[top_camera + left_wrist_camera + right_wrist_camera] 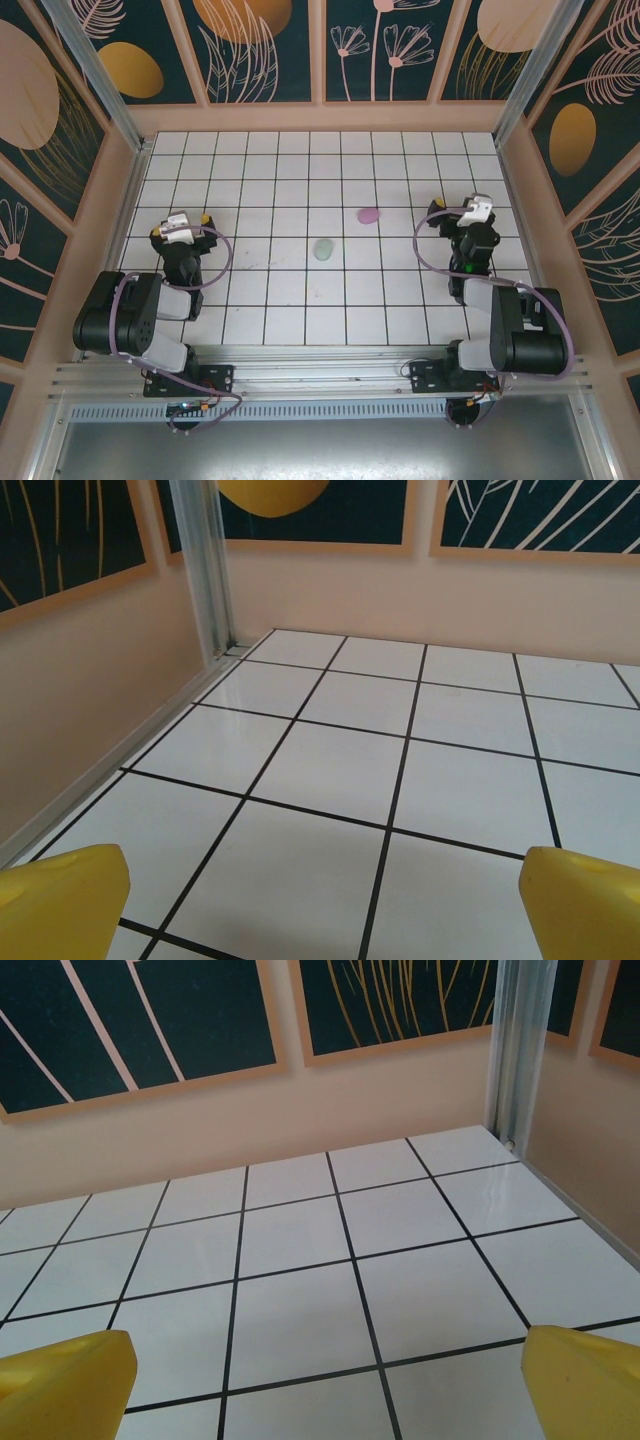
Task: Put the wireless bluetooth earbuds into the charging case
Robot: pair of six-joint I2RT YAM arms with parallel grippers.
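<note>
Currently: both grippers spread open, cases lying mid-table

Both arms are seen drawn back toward the front edge of the tiled table [260, 325]. The left gripper [180, 224] is held wide open above the tiles on the left side, and nothing is gripped by it. Its yellow fingertips [62, 900] are seen at the lower corners of the left wrist view, with plain tile between them. The right gripper [322, 1385] is likewise spread wide and empty, its fingertips set far apart over tile near the right wall [590, 1160].

A pale mint case [323, 249] is laid near the middle of the table, between the two arms and well apart from both. A pink-lilac case [368, 215] is placed just beyond it and to its right, without touching it. Both are seen from above as small rounded ovals. The earbuds cannot be made out at this size, so their place cannot be told.
</note>
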